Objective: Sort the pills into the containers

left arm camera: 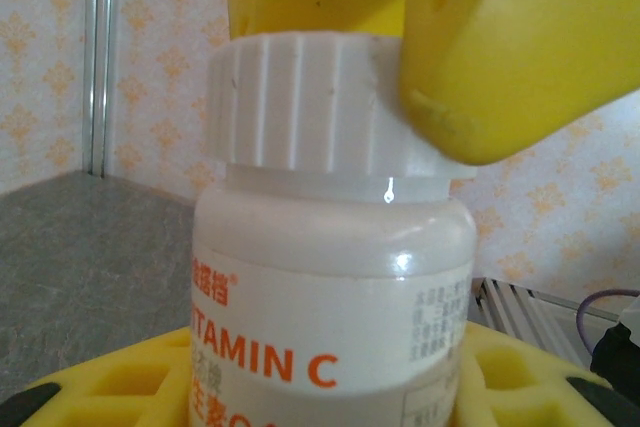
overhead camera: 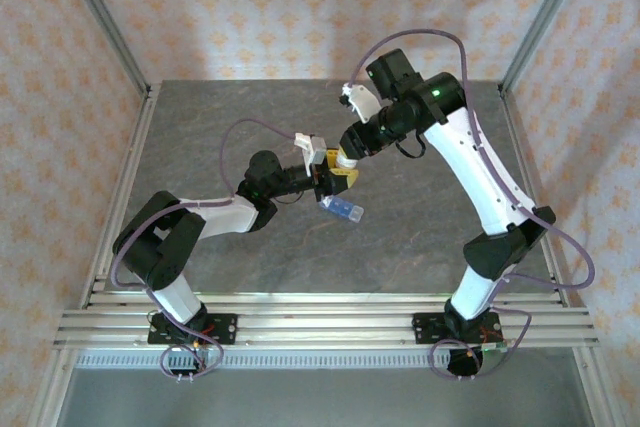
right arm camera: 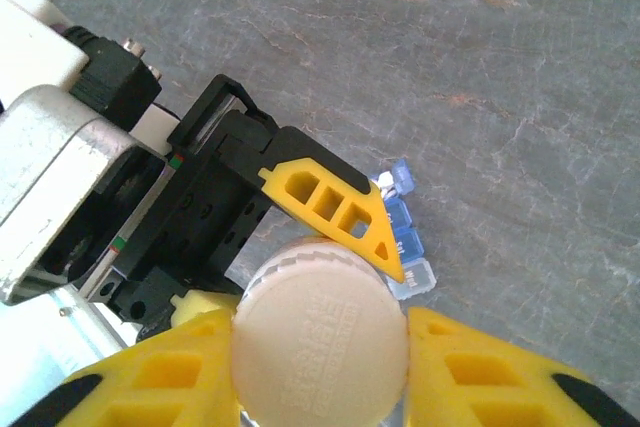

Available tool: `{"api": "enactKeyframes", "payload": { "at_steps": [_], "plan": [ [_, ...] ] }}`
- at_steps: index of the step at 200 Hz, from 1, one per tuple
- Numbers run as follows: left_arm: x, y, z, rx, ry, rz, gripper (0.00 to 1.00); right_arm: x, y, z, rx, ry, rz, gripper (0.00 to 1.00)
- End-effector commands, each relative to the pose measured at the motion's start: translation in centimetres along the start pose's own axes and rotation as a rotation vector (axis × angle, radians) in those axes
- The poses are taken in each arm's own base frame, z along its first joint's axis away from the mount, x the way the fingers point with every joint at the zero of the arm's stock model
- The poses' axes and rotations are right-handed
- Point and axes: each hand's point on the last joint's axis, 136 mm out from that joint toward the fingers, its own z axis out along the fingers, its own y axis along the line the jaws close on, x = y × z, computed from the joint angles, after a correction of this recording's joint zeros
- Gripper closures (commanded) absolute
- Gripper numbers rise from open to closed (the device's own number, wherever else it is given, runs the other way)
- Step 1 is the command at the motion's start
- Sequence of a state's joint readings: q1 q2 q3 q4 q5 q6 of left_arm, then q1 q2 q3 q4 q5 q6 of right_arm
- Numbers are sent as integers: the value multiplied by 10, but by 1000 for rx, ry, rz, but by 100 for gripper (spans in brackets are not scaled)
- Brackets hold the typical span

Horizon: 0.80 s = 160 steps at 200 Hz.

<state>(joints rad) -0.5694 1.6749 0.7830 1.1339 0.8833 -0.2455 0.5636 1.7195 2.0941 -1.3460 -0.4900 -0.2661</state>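
Observation:
A white Vitamin C bottle (left arm camera: 330, 277) stands upright above the table, with my left gripper (left arm camera: 325, 392) shut on its body. My right gripper (right arm camera: 320, 347) comes from above and is shut on the bottle's ribbed white cap (right arm camera: 320, 337), its yellow fingers (left arm camera: 520, 47) pressed against the cap's sides. In the top view the left gripper (overhead camera: 326, 181) and the right gripper (overhead camera: 345, 161) meet mid-table. The blue translucent pill box, the containers (overhead camera: 342, 210), lies flat on the table just below them, and its compartments (right arm camera: 405, 232) show past the left finger (right arm camera: 335, 207). The pills are hidden.
The grey stone-patterned table (overhead camera: 250, 127) has open room to the left, behind and in front of the arms. Aluminium frame posts (overhead camera: 100, 17) stand at the back corners, with patterned walls around.

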Motion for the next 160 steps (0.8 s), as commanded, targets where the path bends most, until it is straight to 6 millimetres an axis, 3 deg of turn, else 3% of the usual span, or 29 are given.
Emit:
{"api": "enactKeyframes", "payload": {
  "at_steps": [1, 47, 110, 128, 160],
  "plan": [
    [-33, -16, 0, 46, -86, 84, 100, 0, -7, 10, 20, 12, 99, 67],
    [-35, -10, 0, 11, -94, 106, 100, 1, -25, 30, 104, -61, 415, 73],
    [-33, -5, 2, -7, -99, 103, 100, -2, -17, 43, 127, -150, 519, 71],
    [-31, -6, 2, -6, -95, 103, 100, -10, -17, 32, 137, -172, 491, 58],
    [-30, -5, 2, 1, -91, 99, 100, -30, -16, -4, 108, -228, 398, 37]
  ]
}}
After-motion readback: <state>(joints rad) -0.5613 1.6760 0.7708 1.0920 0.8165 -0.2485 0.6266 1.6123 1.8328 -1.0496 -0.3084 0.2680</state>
